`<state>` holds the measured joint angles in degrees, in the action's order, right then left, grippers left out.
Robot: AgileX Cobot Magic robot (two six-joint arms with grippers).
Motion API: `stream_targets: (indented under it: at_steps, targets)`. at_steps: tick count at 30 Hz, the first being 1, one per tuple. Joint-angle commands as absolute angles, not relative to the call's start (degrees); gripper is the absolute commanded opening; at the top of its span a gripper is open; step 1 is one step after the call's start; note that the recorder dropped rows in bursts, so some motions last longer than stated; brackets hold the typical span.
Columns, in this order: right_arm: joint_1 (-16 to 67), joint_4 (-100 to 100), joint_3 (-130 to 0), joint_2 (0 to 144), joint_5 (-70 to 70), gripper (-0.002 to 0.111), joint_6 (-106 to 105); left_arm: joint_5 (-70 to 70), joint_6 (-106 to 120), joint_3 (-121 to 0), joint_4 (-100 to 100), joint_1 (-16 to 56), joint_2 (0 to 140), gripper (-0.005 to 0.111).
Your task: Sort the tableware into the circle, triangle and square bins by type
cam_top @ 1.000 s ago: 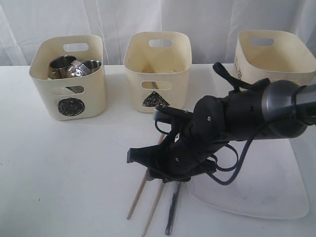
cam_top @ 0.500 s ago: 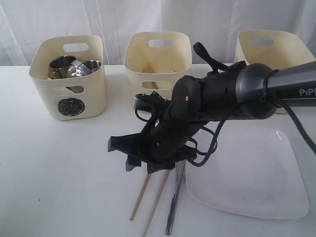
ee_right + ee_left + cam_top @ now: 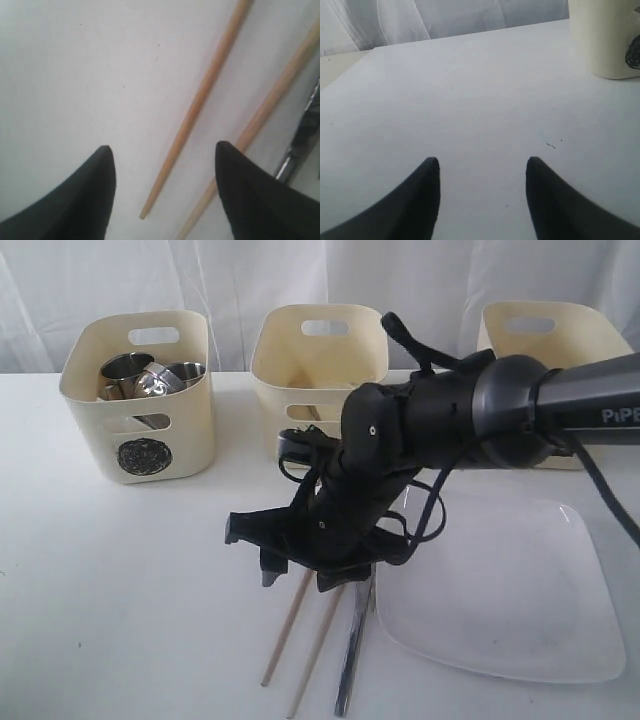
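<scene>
Two wooden chopsticks [image 3: 283, 632] [image 3: 200, 100] lie side by side on the white table, with a steel knife [image 3: 350, 655] [image 3: 302, 135] just right of them. My right gripper [image 3: 298, 577] [image 3: 164, 146] hovers open over the chopsticks' far ends; one stick runs between its fingers and the other lies by one fingertip. The large white square plate [image 3: 510, 610] rests at the right. Steel mugs [image 3: 128, 368] sit in the circle bin [image 3: 135, 430] [image 3: 605, 40]. My left gripper [image 3: 483, 159] is open over bare table near that bin.
The triangle bin [image 3: 318, 360] stands at the back centre, its mark hidden behind my right arm. A third cream bin [image 3: 545, 340] stands back right, its front covered by the arm. A white curtain closes off the back.
My right arm shifted slightly left and up above the chopsticks, and its jaws opened wider. The left gripper stayed still.
</scene>
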<state>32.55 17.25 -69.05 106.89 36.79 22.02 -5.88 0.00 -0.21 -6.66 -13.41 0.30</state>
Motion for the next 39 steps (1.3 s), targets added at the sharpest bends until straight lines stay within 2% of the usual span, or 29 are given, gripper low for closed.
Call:
stream_targets:
  at_steps: [1,11,34,39]
  targets:
    - [33.35,3.56,-74.66,107.91,45.54,0.054,22.80,-5.64,0.00,0.00,-6.10,-13.51,0.00,0.056]
    - [36.31,-3.16,-83.92,112.38,53.66,0.054,22.69,-5.64,0.00,0.00,-6.10,-13.51,0.00,0.056]
    - [36.60,-2.56,-83.91,117.91,47.90,0.054,43.86,-5.64,0.00,0.00,-6.10,-13.51,0.00,0.056]
    - [36.60,-3.74,-83.91,119.53,47.64,0.045,45.77,-5.64,0.00,0.00,-6.10,-13.51,0.00,0.056]
